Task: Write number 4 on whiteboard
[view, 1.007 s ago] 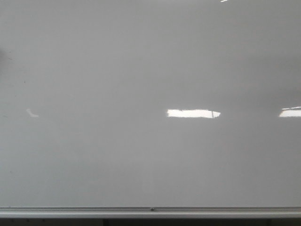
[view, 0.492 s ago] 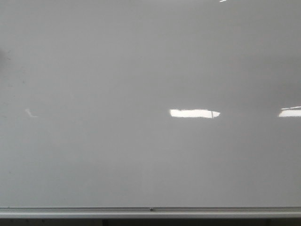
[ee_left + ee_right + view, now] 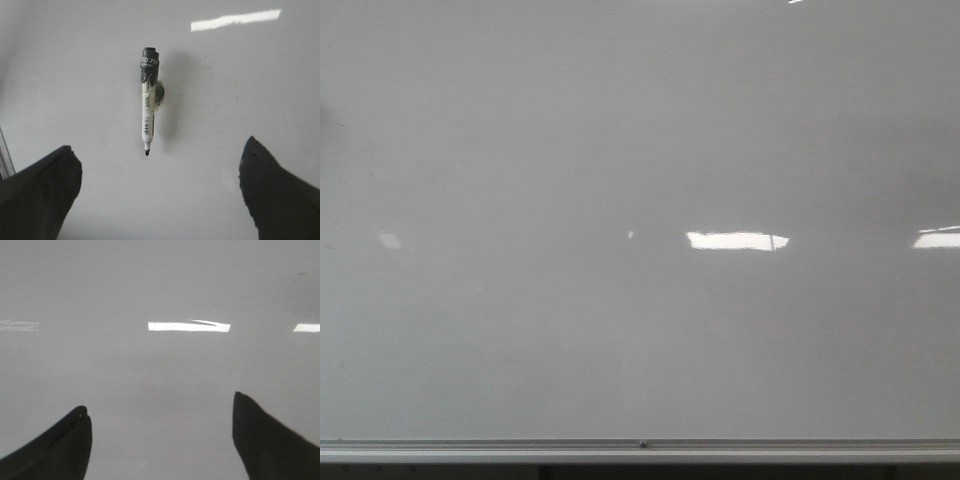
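Left gripper (image 3: pixel 159 192) wide open, holds nothing. Marker pen (image 3: pixel 147 100) sits on whiteboard (image 3: pixel 75 75) ahead of fingers, tip uncapped, apart from them. Right gripper (image 3: pixel 161 435) wide open, empty, faces bare whiteboard. No 4 visible.

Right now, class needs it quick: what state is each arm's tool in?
Left tool: open, holding nothing; the black-capped white marker pen sits apart from it.
Right tool: open, holding nothing.
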{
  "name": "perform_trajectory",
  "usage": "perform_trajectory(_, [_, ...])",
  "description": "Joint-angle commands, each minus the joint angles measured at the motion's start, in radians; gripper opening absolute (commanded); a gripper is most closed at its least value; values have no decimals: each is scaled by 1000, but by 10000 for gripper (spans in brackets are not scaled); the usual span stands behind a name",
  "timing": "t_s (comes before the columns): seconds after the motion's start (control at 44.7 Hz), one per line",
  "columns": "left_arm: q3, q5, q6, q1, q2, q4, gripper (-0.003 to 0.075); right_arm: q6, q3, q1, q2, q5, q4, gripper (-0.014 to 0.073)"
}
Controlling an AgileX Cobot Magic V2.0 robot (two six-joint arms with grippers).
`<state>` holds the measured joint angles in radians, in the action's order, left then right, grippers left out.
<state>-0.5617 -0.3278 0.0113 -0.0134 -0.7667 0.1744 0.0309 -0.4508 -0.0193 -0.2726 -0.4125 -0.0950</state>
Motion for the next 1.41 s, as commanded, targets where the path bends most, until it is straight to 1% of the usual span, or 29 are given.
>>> perform_trajectory(0.0, [-98, 75, 3, 2, -142, 42, 606, 4, -34, -1, -15, 89, 9, 596])
perform_trajectory(0.134, [-163, 96, 3, 6, -302, 116, 606, 4, -34, -1, -15, 89, 9, 596])
perform_trajectory(0.201, [-176, 114, 3, 28, -349, 118, 606, 4, -34, -1, -15, 89, 9, 596])
perform_trajectory(0.358, [-176, 220, 3, 91, -447, 114, 607, 4, -34, -1, -15, 89, 9, 596])
perform_trajectory(0.425, [-176, 277, 3, 102, -489, 112, 607, 4, -34, -1, -15, 88, 9, 596])
perform_trajectory(0.515, [-176, 390, 3, 104, -560, 107, 606, 4, -34, -1, -15, 88, 9, 596])
perform_trajectory(0.582, [-176, 443, 3, 104, -615, 91, 606, 4, -34, -1, -15, 88, 9, 596])
perform_trajectory(0.716, [-177, 481, 3, 104, -692, 61, 607, 4, -34, -1, -15, 88, 9, 596])
perform_trajectory(0.806, [-177, 505, 3, 104, -723, 59, 606, 4, -34, -1, -15, 88, 9, 596])
perform_trajectory(1.007, [-177, 603, 3, 108, -770, 59, 606, 4, -34, -1, -15, 88, 9, 596])
perform_trajectory(1.276, [-177, 630, 3, 112, -805, 59, 603, 4, -34, -1, -15, 87, 9, 596])
perform_trajectory(1.32, [-177, 644, 3, 112, -810, 59, 590, 4, -34, -1, -15, 87, 9, 596])
perform_trajectory(1.388, [-177, 650, 3, 112, -813, 59, 542, 4, -34, -1, -15, 87, 9, 596])
